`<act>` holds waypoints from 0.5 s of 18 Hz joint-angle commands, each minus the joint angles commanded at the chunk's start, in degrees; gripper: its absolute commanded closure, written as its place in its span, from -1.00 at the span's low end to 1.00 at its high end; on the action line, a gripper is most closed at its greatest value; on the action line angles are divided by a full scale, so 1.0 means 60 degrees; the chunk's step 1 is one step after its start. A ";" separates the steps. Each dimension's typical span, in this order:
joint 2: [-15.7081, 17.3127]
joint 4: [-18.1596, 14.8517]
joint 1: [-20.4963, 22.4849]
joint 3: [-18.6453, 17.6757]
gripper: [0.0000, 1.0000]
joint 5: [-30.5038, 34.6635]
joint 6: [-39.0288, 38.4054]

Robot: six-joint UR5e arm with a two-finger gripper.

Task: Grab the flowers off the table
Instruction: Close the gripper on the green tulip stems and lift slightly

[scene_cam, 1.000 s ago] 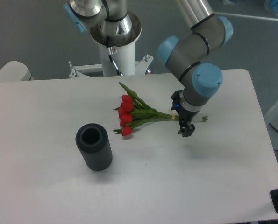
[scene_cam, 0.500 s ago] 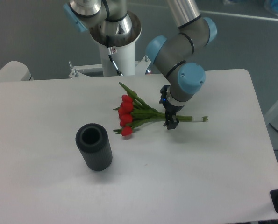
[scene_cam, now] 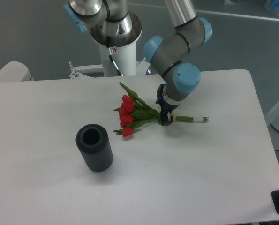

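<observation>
Now the flowers [scene_cam: 132, 116] lie flat on the white table [scene_cam: 186, 178], a little right of its middle and toward the far side. Red buds cluster at the left end, green leaves fan out around them, and the stems run right to a pale cut tip. One long leaf points up and left toward the far edge.

Over the stems, just right of the leaves, hangs the gripper [scene_cam: 165, 120]. Its dark fingers [scene_cam: 164, 121] point down and sit right at the stems, at or very near table level. From this view I cannot tell whether they are spread or clenched, nor whether they touch the stems, since the dark tips blur together. The flowers still rest on the table, not lifted.

Above the gripper, the arm [scene_cam: 177, 51] bends through grey joints with light blue caps, rising up and out of the top of the picture. Its white base post [scene_cam: 115, 51] stands past the far edge of the table, left of the wrist.

A dark ribbed cylinder [scene_cam: 94, 147] stands upright on the table to the near left, well apart from the flowers, its open end facing up.
</observation>
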 joint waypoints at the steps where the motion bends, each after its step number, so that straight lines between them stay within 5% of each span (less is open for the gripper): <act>1: 0.0029 0.0146 0.0000 -0.0044 0.26 0.0000 -0.0015; 9: 0.0059 0.0411 0.0175 0.0555 0.47 -0.0029 0.0087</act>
